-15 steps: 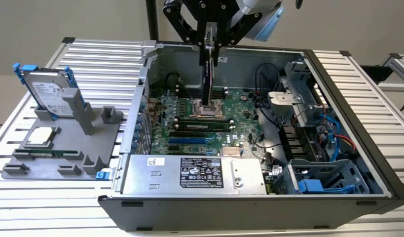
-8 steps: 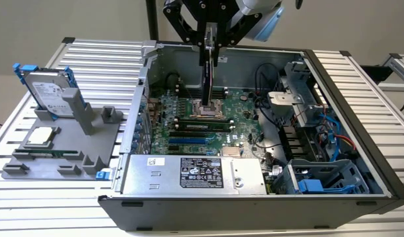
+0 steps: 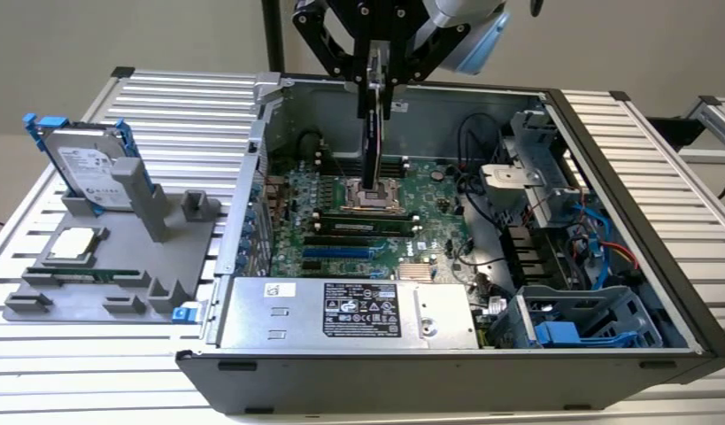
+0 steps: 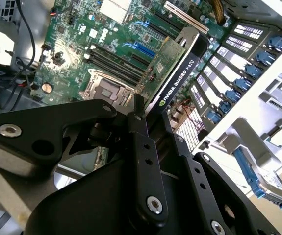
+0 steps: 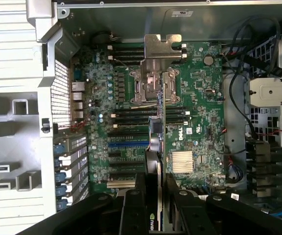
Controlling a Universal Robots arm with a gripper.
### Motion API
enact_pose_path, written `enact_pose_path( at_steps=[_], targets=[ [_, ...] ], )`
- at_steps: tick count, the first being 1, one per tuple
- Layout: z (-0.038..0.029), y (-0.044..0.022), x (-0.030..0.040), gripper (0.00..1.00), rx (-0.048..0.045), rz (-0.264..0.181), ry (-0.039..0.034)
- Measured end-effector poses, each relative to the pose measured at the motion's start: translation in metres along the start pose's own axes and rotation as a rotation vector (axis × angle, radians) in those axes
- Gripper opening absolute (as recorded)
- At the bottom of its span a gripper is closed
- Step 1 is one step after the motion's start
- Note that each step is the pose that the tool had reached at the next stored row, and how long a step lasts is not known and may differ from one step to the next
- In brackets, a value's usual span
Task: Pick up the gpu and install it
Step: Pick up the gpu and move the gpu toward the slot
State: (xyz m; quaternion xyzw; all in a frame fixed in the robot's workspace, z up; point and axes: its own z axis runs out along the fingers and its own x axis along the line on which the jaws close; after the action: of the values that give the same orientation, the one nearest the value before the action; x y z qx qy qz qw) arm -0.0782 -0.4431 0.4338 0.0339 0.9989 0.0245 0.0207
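the open case (image 3: 457, 385) on the table (image 3: 55, 372) holds a motherboard (image 3: 433, 190), a silver power supply (image 3: 338, 310) at its near side and a drive cage (image 3: 581, 323) with blue parts at the exterior view's right. the hand (image 3: 378, 80), its top cut off, is clamped on the gpu (image 3: 374, 133), which hangs edge-down over the cpu socket (image 3: 372, 197); whether it touches is unclear. left of the case, a grey stand (image 3: 161, 266) carries a hard drive (image 3: 88, 168), a cpu (image 3: 76, 243) and a ram stick (image 3: 85, 274).
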Motion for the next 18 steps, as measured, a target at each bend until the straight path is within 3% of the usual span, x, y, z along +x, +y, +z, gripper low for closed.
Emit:
enact_pose_path(
  at_steps=[12,18],
  targets=[
    [0.0006,0.001,-0.0152,0.0,0.0,0.0,0.0],
    [0.0007,0.0011,-0.0161,0.0,0.0001,0.0,0.0]
  ],
)
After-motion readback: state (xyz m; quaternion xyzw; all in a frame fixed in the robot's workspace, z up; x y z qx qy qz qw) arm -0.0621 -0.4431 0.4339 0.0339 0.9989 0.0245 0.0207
